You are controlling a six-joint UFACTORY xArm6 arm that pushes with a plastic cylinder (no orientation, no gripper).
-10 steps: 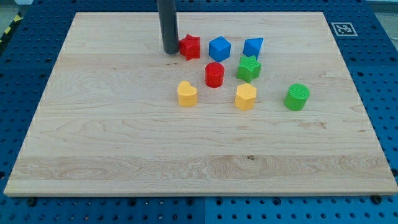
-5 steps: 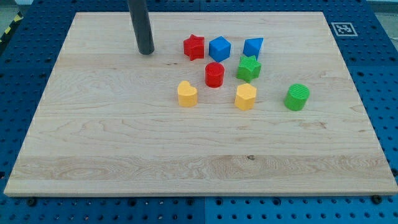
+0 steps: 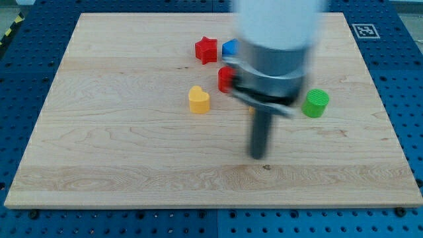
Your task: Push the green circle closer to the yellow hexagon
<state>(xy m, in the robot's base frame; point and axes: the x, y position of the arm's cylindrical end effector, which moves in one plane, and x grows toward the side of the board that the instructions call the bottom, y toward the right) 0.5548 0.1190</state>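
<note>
The green circle (image 3: 316, 103) sits on the wooden board (image 3: 119, 145) at the view's right. The yellow hexagon is hidden behind the blurred arm body (image 3: 271, 59), which fills the view's top centre. My tip (image 3: 256, 156) is blurred and sits below the block cluster, to the lower left of the green circle and apart from it. A yellow heart (image 3: 198, 100), a red star (image 3: 206, 49), part of a red cylinder (image 3: 225, 79) and an edge of a blue block (image 3: 229, 47) show left of the arm.
The arm hides the other blocks at the cluster's right. A black and white marker (image 3: 365, 30) sits at the board's top right corner. A blue perforated table (image 3: 403, 99) surrounds the board.
My tip swept from the view's top left, beside the red star, down and right to below the blocks. The arm body now covers the yellow hexagon, green star and blue blocks. The red star has moved slightly right; no other block has visibly moved.
</note>
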